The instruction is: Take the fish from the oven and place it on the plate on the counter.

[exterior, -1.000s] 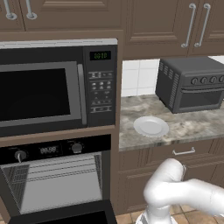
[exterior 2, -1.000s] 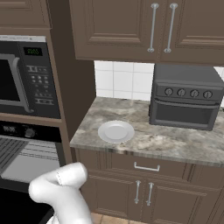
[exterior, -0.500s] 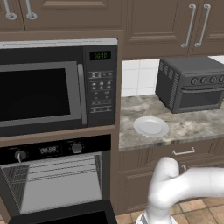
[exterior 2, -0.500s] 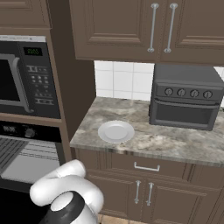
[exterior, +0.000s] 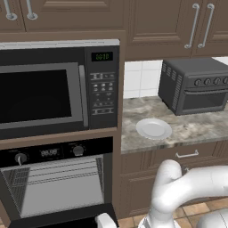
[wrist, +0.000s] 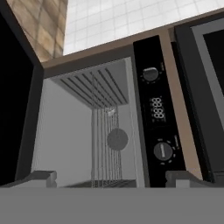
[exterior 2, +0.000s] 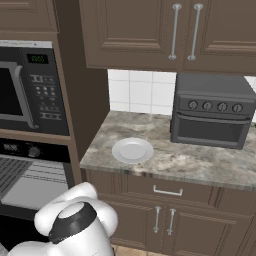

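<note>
1. Fingers (wrist: 111, 177): you're seeing them spread wide at the hand view's bottom, holding nothing.
2. They're facing the open oven (wrist: 87, 127) cavity; wire racks (wrist: 105, 144) are showing inside.
3. Fish: can't pick it out; a small pale speck on the rack is too small to tell.
4. Step, as I judge: reaching in. Next you're needing to go deeper, between racks.
5. Plate (exterior: 153, 128) is sitting bare on the bench (exterior: 196, 127), near the toaster oven (exterior: 196, 84). Microwave (exterior: 58, 89) above the oven isn't obstructing.

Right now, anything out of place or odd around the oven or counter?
Nothing spilled, damaged or askew. The oven stands with its door open and racks exposed, as the task needs. The plate sits flat and bare on the counter. The fish can't be made out on the racks.
</note>
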